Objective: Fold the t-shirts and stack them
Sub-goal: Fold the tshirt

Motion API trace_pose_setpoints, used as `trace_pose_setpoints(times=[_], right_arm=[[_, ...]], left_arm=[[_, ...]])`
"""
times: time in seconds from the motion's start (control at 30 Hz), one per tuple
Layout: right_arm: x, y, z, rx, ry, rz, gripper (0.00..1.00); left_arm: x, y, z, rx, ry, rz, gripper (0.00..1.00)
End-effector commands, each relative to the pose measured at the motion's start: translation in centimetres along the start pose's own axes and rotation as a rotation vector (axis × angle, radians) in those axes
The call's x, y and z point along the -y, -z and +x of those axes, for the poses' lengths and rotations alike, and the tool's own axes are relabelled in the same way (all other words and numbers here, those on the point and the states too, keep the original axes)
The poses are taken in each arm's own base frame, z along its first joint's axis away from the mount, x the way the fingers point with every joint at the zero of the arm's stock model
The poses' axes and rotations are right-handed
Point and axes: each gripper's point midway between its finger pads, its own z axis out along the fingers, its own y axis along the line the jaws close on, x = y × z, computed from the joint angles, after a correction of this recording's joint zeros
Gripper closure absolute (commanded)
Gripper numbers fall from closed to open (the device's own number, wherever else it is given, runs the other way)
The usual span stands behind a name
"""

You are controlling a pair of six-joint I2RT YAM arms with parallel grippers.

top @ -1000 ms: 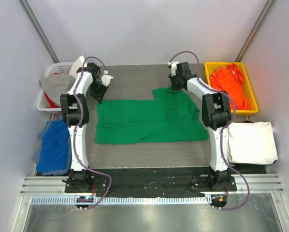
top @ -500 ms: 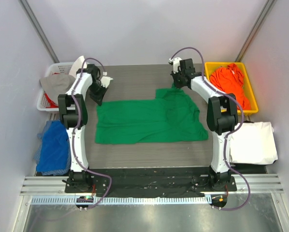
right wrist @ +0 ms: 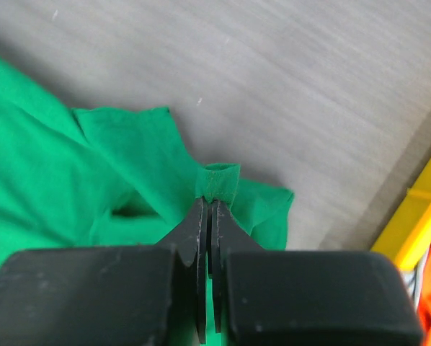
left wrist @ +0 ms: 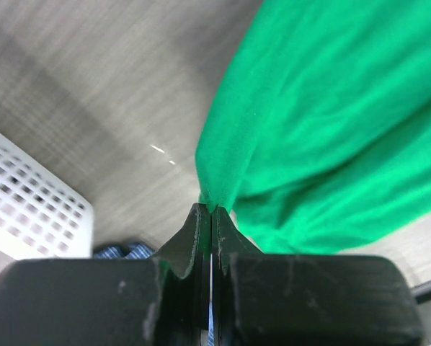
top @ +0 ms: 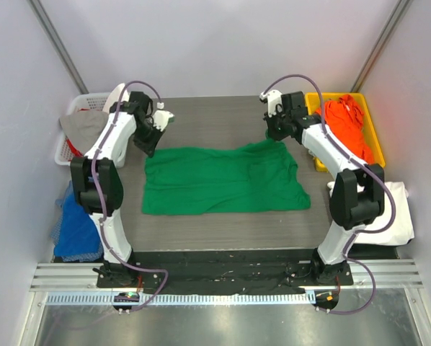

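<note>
Pinching the green t-shirt [top: 223,180] by its two far corners, the left gripper [left wrist: 210,210] and the right gripper [right wrist: 208,203] are each clamped on a fold of cloth, with the shirt spread across the middle of the table [top: 215,115]. Within the last second the right arm [top: 329,151] has swung toward the table's right edge, pulling the raised sleeve down and the far edge nearly straight. That looks like the setup for a first fold, while the orange t-shirt [top: 349,126] and white t-shirt [top: 378,213] wait off the table's right side.

Bright green t-shirt [top: 223,180] lying spread wide mid-counter [top: 208,119], both far corners hanging raised. Orange t-shirt [top: 349,130] sitting crumpled beyond counter's right edge; white t-shirt [top: 378,213] lying folded nearer.
</note>
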Motion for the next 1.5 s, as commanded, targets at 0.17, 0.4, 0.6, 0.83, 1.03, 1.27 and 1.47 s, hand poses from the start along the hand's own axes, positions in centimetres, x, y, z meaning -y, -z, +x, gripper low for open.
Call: trace_pose_setpoints(times=[0.17,0.4,0.6,0.83,1.03,1.27,1.47], right_arm=[[-2.8,6.6,2.6,-0.043,0.076,-0.089,0.99],[-4.6,9.3,6.4,-0.124,0.102,-0.144,0.99],[-5.2,9.9,8.7,-0.169,0.113,-0.166,0.99],[-5.9,9.8,10.2,-0.201,0.109,-0.192,0.99],[-6.2,9.8,11.0,-0.222,0.109,-0.204,0.99],[-6.8,10.3,12.4,-0.258,0.116,-0.231,0.99],[-7.5,11.0,12.9,-0.274,0.119,-0.259,0.99]], left_arm=[[2.2,1.4,2.8,-0.013,-0.009,-0.013,1.00],[3.3,1.4,5.4,-0.050,-0.019,-0.008,1.00],[4.1,1.0,6.6,-0.067,-0.017,0.012,1.00],[4.7,-0.5,7.9,-0.113,-0.018,0.029,0.97],[5.3,-1.3,8.6,-0.163,0.001,0.074,0.84],[6.3,-1.4,9.2,-0.209,0.031,0.136,0.55],[6.1,-0.9,8.4,-0.190,0.047,0.124,0.07]])
